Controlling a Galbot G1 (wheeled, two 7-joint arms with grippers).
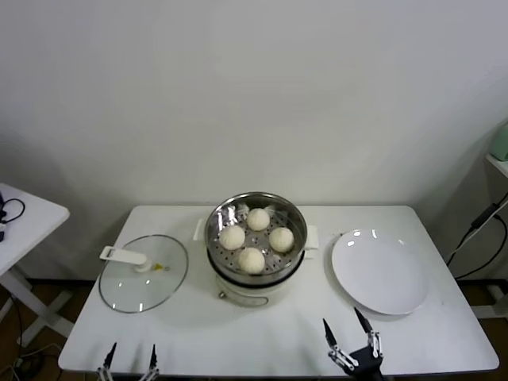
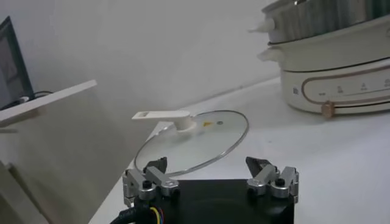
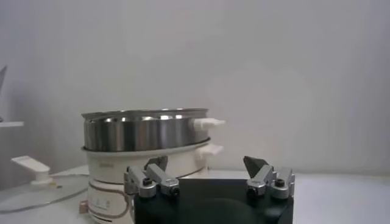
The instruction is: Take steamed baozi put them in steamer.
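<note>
Left of the steamer (image 1: 255, 236) lies the lid (image 1: 144, 272), the four baozi (image 1: 252, 259) sit inside it (apparently all loaded), and the plate (image 1: 379, 272) is right; both left gripper (image 1: 127, 359) and right gripper (image 1: 350, 337), spread empty, should simply stay clear.

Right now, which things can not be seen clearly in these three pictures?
- Baozi: hidden in both wrist views by the steamer wall; only the head view shows all four inside.
- Plate: absent from both wrist views.
- Left gripper: cut off by the head view's bottom edge.
- Right gripper: its body is cut off there too.
- Glass lid: cropped at the right wrist view's edge.
</note>
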